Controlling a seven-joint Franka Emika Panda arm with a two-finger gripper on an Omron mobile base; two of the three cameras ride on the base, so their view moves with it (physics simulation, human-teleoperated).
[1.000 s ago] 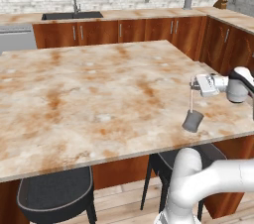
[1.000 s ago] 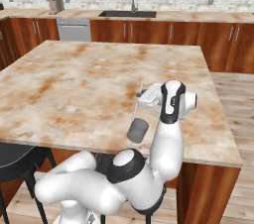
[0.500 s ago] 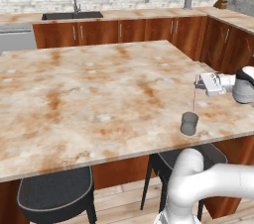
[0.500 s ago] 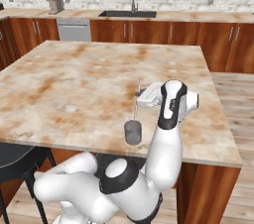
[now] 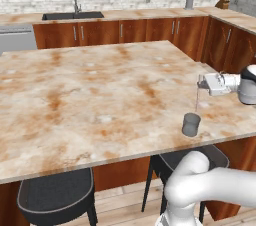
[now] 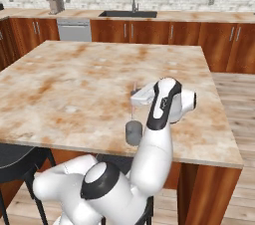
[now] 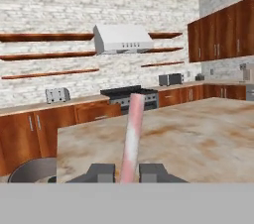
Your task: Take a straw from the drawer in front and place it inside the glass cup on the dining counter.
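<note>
Pinkish straw [image 7: 132, 136] pinched in claw [image 7: 126, 172], faint thread in base views, glass cup [image 5: 191, 124] out of hand view

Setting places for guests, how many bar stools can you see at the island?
2: one stool under the island's near-left edge, another stool beneath the near-right edge by the glass cup. More may be hidden.

Pinkish-white straw [image 7: 132, 139], smoky-grey glass cup [image 5: 191, 124], rust-veined beige dining counter [image 5: 90, 95]
</note>
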